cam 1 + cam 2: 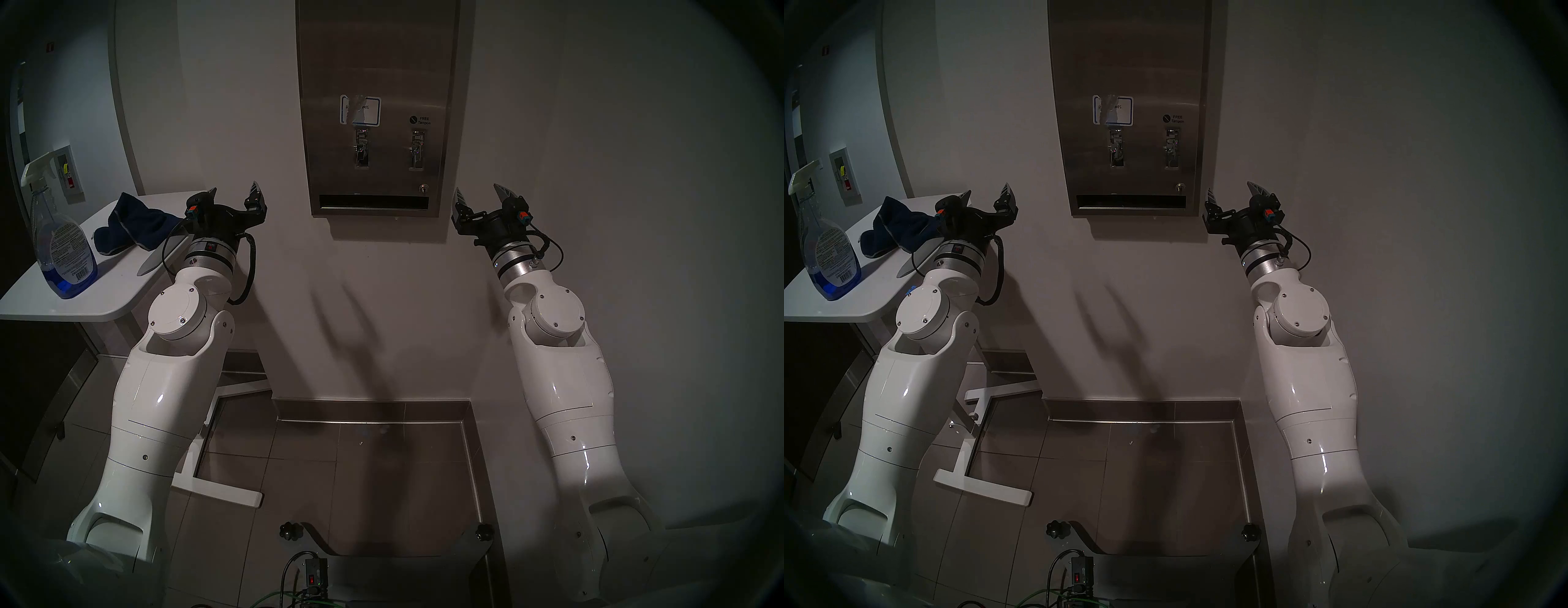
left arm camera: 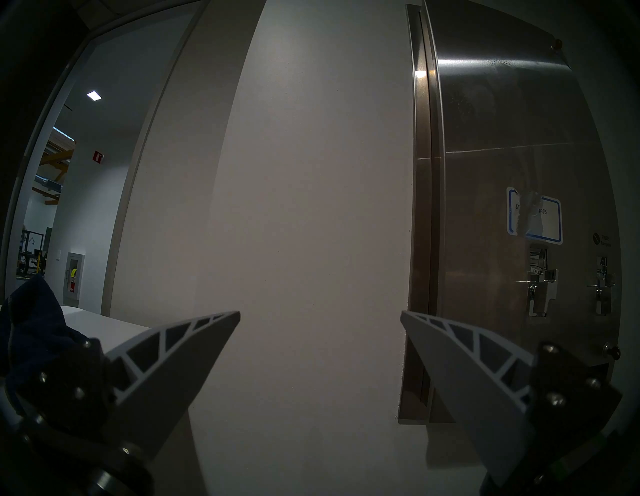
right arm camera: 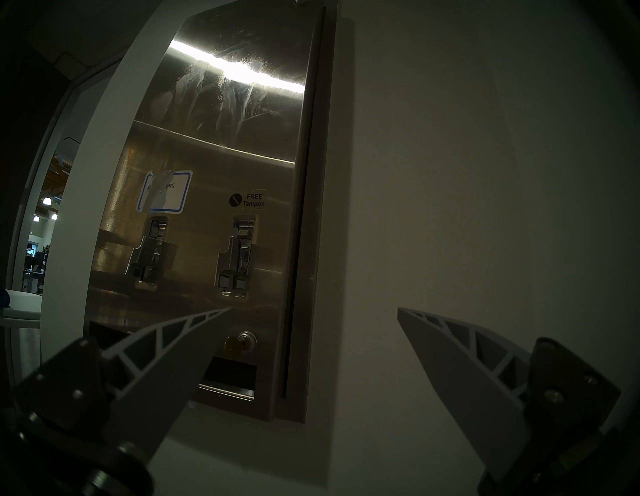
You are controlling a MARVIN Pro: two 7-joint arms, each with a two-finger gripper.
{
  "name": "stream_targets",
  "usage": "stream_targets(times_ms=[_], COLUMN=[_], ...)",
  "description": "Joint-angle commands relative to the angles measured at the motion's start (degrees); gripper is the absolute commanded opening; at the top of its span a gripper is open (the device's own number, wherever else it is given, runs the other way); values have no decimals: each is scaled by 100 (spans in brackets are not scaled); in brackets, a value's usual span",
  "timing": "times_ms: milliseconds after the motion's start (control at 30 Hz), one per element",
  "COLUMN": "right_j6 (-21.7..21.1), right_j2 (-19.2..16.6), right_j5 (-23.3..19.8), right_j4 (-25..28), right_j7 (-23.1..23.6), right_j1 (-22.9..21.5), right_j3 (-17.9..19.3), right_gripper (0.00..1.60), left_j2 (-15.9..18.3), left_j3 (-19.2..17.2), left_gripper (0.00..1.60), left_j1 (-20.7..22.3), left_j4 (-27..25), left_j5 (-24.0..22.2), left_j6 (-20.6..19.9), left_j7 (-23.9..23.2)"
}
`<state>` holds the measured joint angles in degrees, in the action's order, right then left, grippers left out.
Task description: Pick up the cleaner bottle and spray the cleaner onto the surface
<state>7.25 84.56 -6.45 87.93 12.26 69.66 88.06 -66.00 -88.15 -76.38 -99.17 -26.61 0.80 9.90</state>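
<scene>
Nearest the head cam: robot base w/ black knobs, cables, then grey floor tiles (image 1: 305, 458) and a steel baseboard at the wall foot. Both white arms reach up and fwd toward the wall.

Left gripper (image 1: 235, 193) hangs over the inner edge of the tabletop (image 1: 106, 297), fingers spread wide, nothing between them. Left wrist view shows both fingers (image 2: 180, 363) apart, w/ bare white wall in the gap. Right gripper (image 1: 477, 193) is up at about the same height on the other side, fingers (image 3: 166, 363) also wide and empty; it sits just off the lower right corner of the surface, not touching.

Cleaner bottle (image 1: 59, 242) stands upright on the tabletop at far left, near the front edge, well apart from the left gripper. White trigger head on top, printed label w/ barcode facing the cam; the cleaner (image 1: 68, 284), blue liquid, fills only the bottom part. Dark blue cloth (image 1: 131, 225) lies crumpled on the tabletop between bottle and left gripper, close to the gripper's wrist.

Farthest: the surface (image 1: 377, 63), a tall brushed-steel dispenser panel on the white wall (image 1: 594, 170), centred between the two grippers and above them. On it: blue-bordered sticker (image 1: 360, 110), partly torn; two chrome levers (image 1: 362, 150) side by side; "FREE Tampon" mark over the right one; small key lock (image 3: 242, 341); dark slot (image 1: 373, 201) along the bottom. Right wrist view shows streaky smears in the glare near the panel top. Open doorway (image 2: 45, 207) lies beyond the tabletop.
</scene>
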Motion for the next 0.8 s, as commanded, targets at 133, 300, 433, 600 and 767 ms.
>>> stream_targets(times_ms=[133, 300, 433, 600, 767], right_j6=[46, 48, 50, 52, 54], right_j2=[-11, -12, -14, -16, -21], right_j5=[-4, -8, -12, -16, -20], right_j4=[160, 149, 140, 133, 133], right_j7=[3, -3, -8, -14, -19], right_j1=[-160, -161, -161, -163, -165], right_j3=[9, 6, 3, -2, -6], right_gripper=[160, 160, 160, 160, 160], left_j2=[449, 664, 845, 1122, 1438], left_j3=[-357, -673, -989, -1362, -1714], left_gripper=[160, 160, 160, 160, 160], left_j1=[444, 640, 822, 1028, 1215], left_j4=[-589, -740, -845, -880, -946], left_j5=[-162, -200, -263, -253, -312], left_j6=[-216, -325, -444, -639, -913], left_j7=[-344, -406, -440, -437, -573])
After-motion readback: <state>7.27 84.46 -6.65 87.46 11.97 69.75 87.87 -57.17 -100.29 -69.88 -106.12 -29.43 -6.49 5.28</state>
